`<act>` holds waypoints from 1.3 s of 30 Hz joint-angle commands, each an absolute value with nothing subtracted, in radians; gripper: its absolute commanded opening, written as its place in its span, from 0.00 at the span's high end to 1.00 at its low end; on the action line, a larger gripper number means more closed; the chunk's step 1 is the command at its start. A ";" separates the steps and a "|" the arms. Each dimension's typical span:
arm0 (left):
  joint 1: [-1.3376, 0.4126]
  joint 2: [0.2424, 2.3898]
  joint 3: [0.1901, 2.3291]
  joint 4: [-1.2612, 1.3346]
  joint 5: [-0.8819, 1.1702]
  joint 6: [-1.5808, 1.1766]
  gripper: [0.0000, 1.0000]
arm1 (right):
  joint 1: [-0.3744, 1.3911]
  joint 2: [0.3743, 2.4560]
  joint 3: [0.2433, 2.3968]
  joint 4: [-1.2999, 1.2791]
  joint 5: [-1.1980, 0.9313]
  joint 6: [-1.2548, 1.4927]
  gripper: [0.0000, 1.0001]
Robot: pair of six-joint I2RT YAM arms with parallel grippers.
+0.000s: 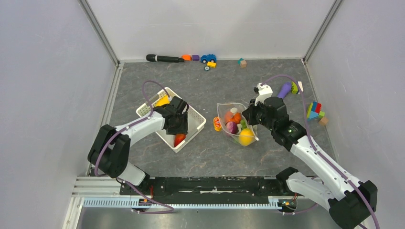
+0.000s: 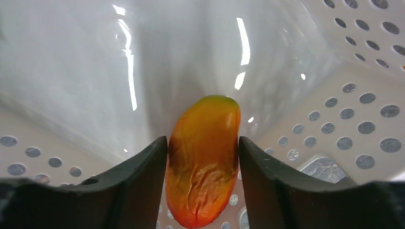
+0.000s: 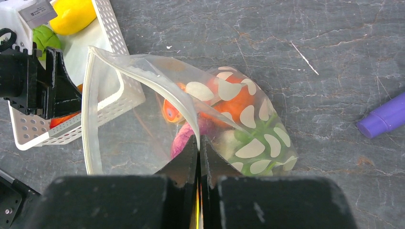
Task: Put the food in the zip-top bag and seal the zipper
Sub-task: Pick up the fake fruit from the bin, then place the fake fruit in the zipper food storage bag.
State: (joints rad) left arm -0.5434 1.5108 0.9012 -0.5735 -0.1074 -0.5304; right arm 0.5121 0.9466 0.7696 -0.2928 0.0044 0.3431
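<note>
- We see the left gripper [image 2: 203, 143] down inside the white basket [image 3: 114, 43], which stands at 9 o'clock of the bag in the top view.
- Its jaws press against both flanks of an orange-red fruit [image 2: 203, 186], one finger [image 2: 138, 181] on each side, so it grips that fruit. The fruit's greenish tip points to 12 o'clock in the left wrist view.
- We cannot tell whether the fruit rests on the basket floor or hangs clear of it.
- A yellow piece [image 3: 71, 14] lies in the basket toward 11 o'clock from the left gripper in the top view, with a green piece [image 3: 45, 38] just beside it.
- The right gripper [image 3: 198, 143] is closed flat on the upper lip of the zip-top bag [image 3: 119, 138] and holds that lip raised off the table [image 3: 286, 43].
- The bag lies near the middle of the table with its mouth gaping toward the basket at 9 o'clock. The zipper [image 3: 87, 109] runs around that mouth as a pale strip, unsealed.
- Inside the bag we make out an orange [image 3: 234, 102], a purple onion [image 1: 231, 127], a green vegetable [image 3: 246, 138], a white garlic [image 1: 233, 111] and a yellow fruit [image 1: 246, 137], the last at the 5 o'clock end.
- A small orange piece [image 1: 217, 124] sits at the mouth's 9 o'clock edge; we cannot tell whether it is inside.
- A purple handle [image 3: 384, 119] lies at 3 o'clock of the bag in the right wrist view.
- Coloured blocks [image 1: 314, 112] sit near the right wall.
</note>
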 commanded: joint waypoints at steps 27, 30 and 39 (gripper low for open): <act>-0.541 1.202 0.959 -0.428 -0.139 -0.639 0.98 | 0.508 0.901 0.792 -0.316 0.043 0.345 0.98; -0.551 1.154 0.967 -0.380 -0.087 -0.616 0.98 | 0.508 0.905 0.792 -0.317 0.044 0.349 0.98; -0.747 1.102 0.996 -0.134 -0.023 -0.465 0.98 | 0.508 0.923 0.831 -0.329 0.037 0.359 1.00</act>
State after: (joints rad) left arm -0.6643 1.1168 0.9478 -0.3157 -0.0650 -0.5674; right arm 0.5102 0.9176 0.7712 -0.3294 0.0341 0.3473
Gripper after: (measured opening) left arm 0.460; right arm 0.010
